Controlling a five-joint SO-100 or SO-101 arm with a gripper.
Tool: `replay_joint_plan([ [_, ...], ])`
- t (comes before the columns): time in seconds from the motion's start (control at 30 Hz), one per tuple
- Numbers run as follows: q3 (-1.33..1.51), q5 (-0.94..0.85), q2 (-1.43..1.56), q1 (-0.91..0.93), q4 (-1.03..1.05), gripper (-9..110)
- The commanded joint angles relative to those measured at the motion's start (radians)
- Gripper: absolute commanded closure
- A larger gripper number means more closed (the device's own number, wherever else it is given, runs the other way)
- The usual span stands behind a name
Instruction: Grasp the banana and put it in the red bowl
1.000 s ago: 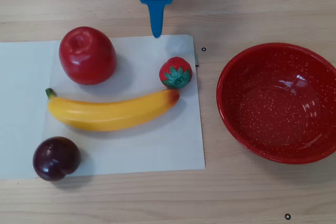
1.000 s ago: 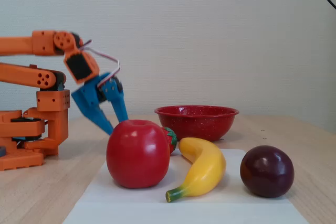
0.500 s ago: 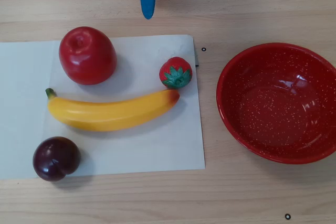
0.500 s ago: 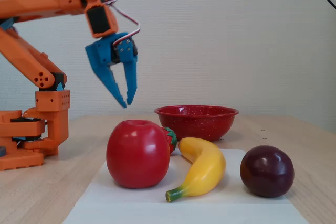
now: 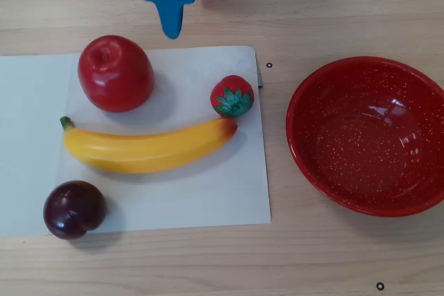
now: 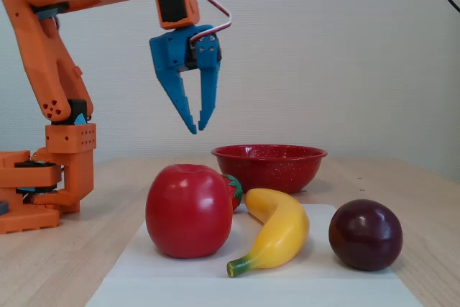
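Note:
The yellow banana (image 5: 149, 147) lies on a white paper sheet, green stem to the left in the overhead view; in the fixed view the banana (image 6: 280, 231) points its stem at the camera. The red bowl (image 5: 368, 136) stands empty on the wood to the right of the sheet, and the red bowl (image 6: 269, 167) sits behind the fruit in the fixed view. My blue gripper (image 6: 198, 129) hangs high above the table, fingers pointing down and a little apart, holding nothing. From overhead the gripper (image 5: 170, 32) is at the top edge, beyond the apple.
A red apple (image 5: 114, 73), a small strawberry (image 5: 232, 95) and a dark plum (image 5: 74, 209) share the paper sheet (image 5: 208, 192) with the banana. The strawberry almost touches the banana's orange end. The orange arm base (image 6: 50, 185) stands at the left in the fixed view.
The arm has lifted and reached out, carrying the gripper higher and toward the fruit; from overhead it shifted left. The fingers have drawn closer. No fruit moved.

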Motion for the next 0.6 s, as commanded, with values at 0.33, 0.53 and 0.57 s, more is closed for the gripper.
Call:
replay_joint_plan([
  [0.33, -0.322, 0.08, -0.219, -0.081, 0.071, 80],
  [0.53, -0.325, 0.107, -0.296, -0.109, 0.002, 62],
  [0.57, -0.319, 0.112, -0.305, -0.112, -0.012, 59],
])
